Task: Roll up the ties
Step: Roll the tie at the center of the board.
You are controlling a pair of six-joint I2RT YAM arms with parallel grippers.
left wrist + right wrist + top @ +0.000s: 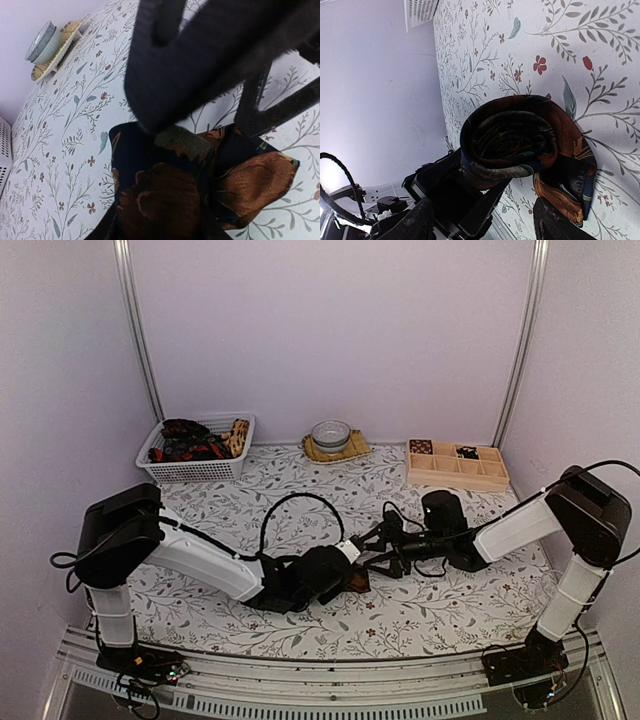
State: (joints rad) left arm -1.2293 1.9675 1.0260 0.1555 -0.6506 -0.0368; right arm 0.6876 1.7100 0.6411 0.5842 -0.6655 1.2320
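Observation:
A rolled tie [356,581], dark navy with brown and green flowers, sits at the middle of the table. In the left wrist view the roll [165,195] fills the space between my left gripper's [155,222] fingers, which are shut on it. A loose tail [260,180] lies on the cloth at the right. My left gripper [338,574] shows in the right wrist view [455,195] under the roll [510,140]. My right gripper [485,207] is open, its fingers apart just short of the roll. It is also in the top view [378,552].
A white basket [222,469] with several loose ties [190,443] stands at the back left. A bowl [330,433] on a woven mat is at the back middle. A wooden compartment tray [470,472] at the back right holds rolled ties [421,447].

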